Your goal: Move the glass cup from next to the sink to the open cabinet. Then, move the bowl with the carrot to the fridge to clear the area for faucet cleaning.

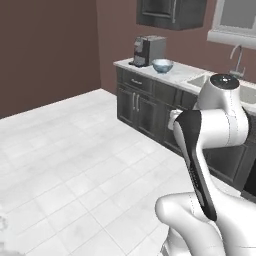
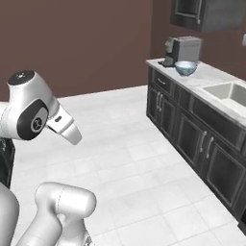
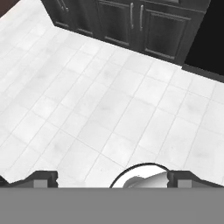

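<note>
The pale blue-white bowl (image 1: pixel 162 65) (image 2: pixel 186 68) stands on the white counter beside a coffee machine (image 1: pixel 149 50) (image 2: pixel 182 50). I cannot see what is inside it, so the carrot is hidden. Right of the bowl lies the sink (image 1: pixel 212 81) (image 2: pixel 229 92), with the faucet (image 1: pixel 237 59) behind it. A dark wall cabinet (image 1: pixel 170 12) (image 2: pixel 206 12) hangs above; it looks closed. The glass cup and the fridge are out of view. My gripper (image 3: pixel 113 179) is open and holds nothing. It points down at the white floor tiles, far from the counter.
Dark base cabinets (image 1: pixel 137 105) (image 2: pixel 192 132) (image 3: pixel 131 19) run under the counter. A black panel (image 3: pixel 205 35) adjoins them on the right of the hand view. Wide white tiled floor (image 1: pixel 65 150) lies between me and the counter. A brown wall (image 2: pixel 77 43) closes the far side.
</note>
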Motion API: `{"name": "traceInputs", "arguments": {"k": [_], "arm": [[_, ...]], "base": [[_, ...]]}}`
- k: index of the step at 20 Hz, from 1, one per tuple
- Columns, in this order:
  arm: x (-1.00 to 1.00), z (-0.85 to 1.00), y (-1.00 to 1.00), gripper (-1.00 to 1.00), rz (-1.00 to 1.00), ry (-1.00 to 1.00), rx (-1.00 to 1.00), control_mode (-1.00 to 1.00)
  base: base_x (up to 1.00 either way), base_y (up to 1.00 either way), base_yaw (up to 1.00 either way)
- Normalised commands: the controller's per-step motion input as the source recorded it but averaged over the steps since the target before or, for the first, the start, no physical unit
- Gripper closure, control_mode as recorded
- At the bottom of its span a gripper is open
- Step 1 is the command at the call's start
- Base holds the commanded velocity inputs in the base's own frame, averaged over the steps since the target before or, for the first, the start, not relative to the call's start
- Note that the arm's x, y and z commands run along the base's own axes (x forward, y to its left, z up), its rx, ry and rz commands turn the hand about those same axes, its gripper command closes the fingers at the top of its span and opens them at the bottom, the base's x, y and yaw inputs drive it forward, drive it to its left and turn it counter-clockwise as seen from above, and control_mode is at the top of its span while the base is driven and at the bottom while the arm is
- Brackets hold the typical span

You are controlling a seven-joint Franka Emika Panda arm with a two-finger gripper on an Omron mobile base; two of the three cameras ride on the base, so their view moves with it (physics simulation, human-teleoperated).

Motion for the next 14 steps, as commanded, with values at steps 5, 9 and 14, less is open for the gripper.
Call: {"name": "traceInputs", "arguments": {"k": [5, 9, 14], "arm": [[0.00, 0.00, 0.00, -1.00, 0.00, 0.00, 0.00, 1.00], [0.00, 0.00, 0.00, -1.00, 0.00, 0.00, 0.00, 1.00], [0.00, 0.00, 0.00, -1.00, 0.00, 0.00, 0.00, 1.00]], "base": [[1.00, 0.09, 0.00], [1.00, 0.14, 0.00], [1.00, 0.18, -0.02]]}}
